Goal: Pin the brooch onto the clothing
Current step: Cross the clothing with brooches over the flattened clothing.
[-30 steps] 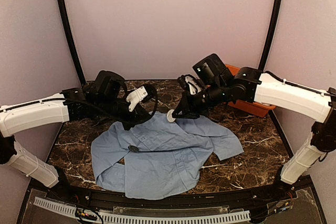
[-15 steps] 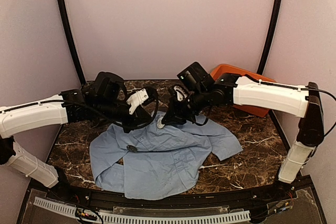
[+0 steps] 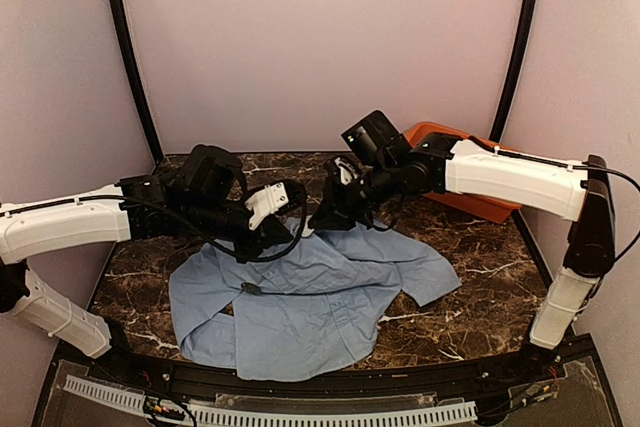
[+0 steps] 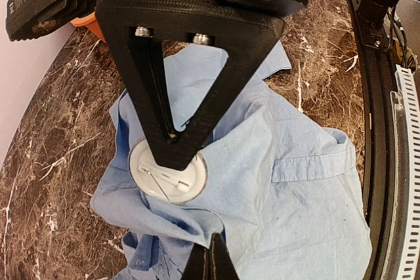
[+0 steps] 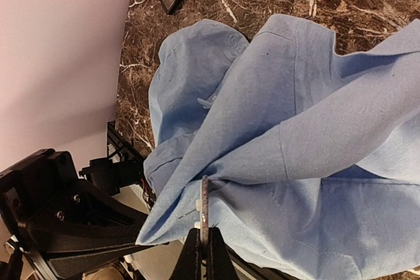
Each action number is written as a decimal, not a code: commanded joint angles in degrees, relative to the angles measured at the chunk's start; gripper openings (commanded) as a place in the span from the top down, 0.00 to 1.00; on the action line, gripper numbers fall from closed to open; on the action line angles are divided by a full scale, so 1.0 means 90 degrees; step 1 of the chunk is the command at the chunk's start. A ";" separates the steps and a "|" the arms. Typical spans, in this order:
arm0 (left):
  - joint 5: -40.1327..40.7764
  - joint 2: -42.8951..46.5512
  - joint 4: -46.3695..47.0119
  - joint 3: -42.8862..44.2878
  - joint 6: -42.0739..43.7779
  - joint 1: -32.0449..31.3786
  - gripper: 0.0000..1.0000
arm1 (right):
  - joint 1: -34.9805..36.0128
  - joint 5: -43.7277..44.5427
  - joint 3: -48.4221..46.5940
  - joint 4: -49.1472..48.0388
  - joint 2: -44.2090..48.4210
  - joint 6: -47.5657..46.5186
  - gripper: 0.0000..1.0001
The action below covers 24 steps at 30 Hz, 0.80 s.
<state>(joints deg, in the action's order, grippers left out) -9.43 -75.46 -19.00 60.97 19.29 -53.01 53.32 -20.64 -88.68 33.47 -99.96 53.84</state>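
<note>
One dark marble table (image 3: 500, 299) bears the shirt (image 3: 320, 297) between lilac walls (image 3: 320, 47).

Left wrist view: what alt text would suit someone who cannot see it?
A round white brooch with a metal pin across its back is gripped at the tip of the black triangular right tool, against a light blue fabric shirt on a dark brown marble table. The left tool, shut, pinches a shirt fold at the bottom edge.

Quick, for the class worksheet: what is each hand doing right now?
Left hand: closed, pinching the shirt.
Right hand: closed, holding the brooch.
</note>
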 commanded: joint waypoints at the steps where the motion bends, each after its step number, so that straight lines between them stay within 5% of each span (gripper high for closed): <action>1: -0.0037 -0.0004 -0.0049 0.0004 0.0081 -0.0058 0.99 | -0.0019 -0.0177 -0.0234 0.0088 -0.0037 -0.0136 1.00; 24: 0.0474 -0.0105 -0.0053 0.0013 0.0017 -0.0076 0.99 | 0.0282 0.0593 -0.0815 0.1355 -0.0177 -0.1219 1.00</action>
<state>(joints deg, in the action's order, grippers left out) -5.54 -76.75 -19.00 60.97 19.33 -53.32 55.44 -17.96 -94.08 42.92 -102.21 44.97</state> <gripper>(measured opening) 0.009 0.008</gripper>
